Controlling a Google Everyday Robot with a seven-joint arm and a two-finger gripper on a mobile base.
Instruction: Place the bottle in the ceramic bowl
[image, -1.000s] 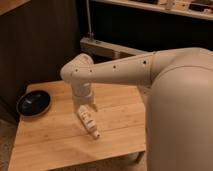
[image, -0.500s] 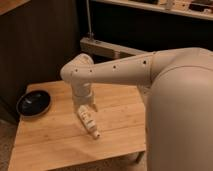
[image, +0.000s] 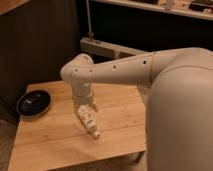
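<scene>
The bottle (image: 88, 123), small and whitish-tan with reddish-brown marks, is tilted over the middle of the wooden table (image: 55, 145), its narrow white tip pointing down and to the right. My gripper (image: 85, 107) hangs at the end of the cream arm, directly above the bottle's upper end. I cannot tell whether it touches or holds the bottle. The ceramic bowl (image: 33, 103), round, dark and glossy, stands on the table's far left edge, well to the left of the gripper. It looks empty.
The arm's large cream body (image: 180, 110) fills the right side and hides the table's right part. Dark shelving and a metal rail (image: 107, 47) stand behind the table. A dark wall panel rises at the back left.
</scene>
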